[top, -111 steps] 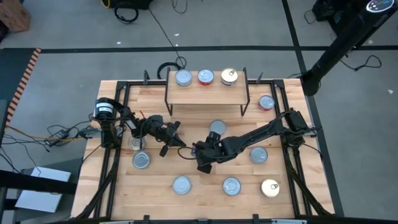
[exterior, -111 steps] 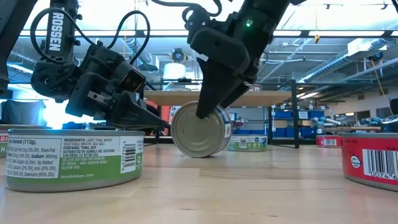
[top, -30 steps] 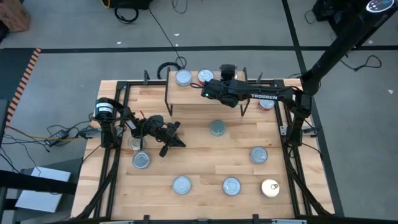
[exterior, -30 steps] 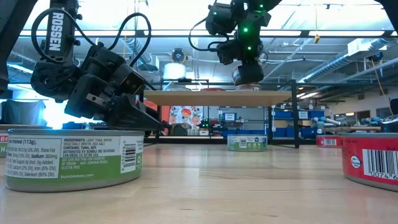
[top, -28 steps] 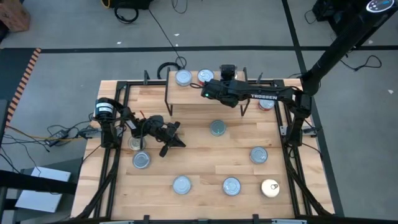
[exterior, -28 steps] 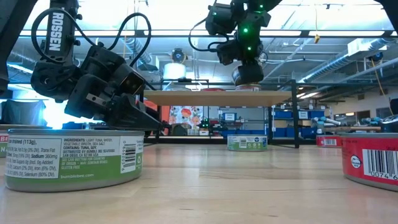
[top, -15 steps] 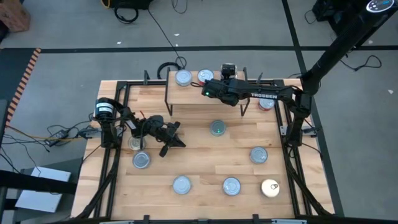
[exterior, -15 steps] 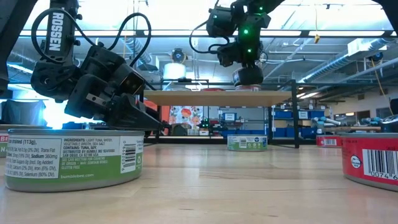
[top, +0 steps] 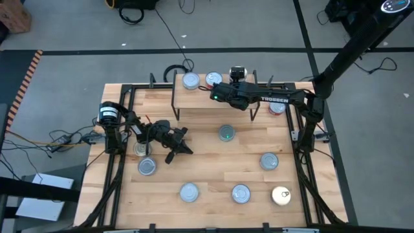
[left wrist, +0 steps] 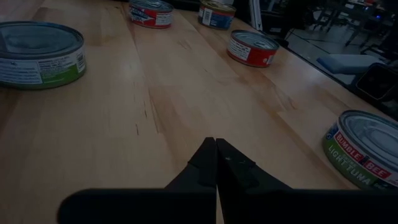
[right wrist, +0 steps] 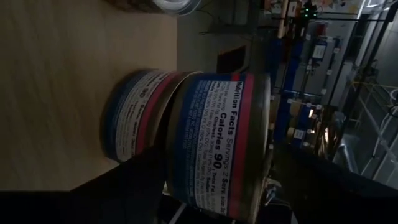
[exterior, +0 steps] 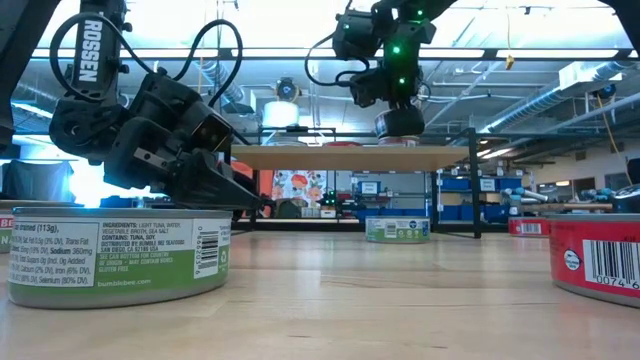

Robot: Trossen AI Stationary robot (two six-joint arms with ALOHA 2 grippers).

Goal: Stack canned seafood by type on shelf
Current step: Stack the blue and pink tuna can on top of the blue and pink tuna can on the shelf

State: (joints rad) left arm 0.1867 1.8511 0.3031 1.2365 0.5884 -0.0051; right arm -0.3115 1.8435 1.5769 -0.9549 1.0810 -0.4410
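The shelf [top: 213, 98] stands at the table's far edge, carrying a silver-blue can [top: 191, 81] and a red-topped can [top: 213, 79]. My right gripper [top: 238, 74] hovers open over the shelf's right end. Its fingers stand on either side of a blue-labelled can [right wrist: 217, 137], which also shows above the board in the low view [exterior: 405, 125]. What that can rests on I cannot tell. A second can [right wrist: 130, 118] stands under it. My left gripper [top: 178, 144] is shut, low over the table's left side, with nothing in it [left wrist: 216, 155].
Loose cans lie about the table: one mid-table [top: 226, 133], one at the right [top: 268, 161], a red one by the shelf's right leg [top: 277, 107], several along the near side [top: 240, 193], two near the left arm [top: 147, 166]. Black rails [top: 123, 162] run along both side edges.
My right gripper has moved over the shelf's right end. In the high view the silvery top of the can under it has come into sight.
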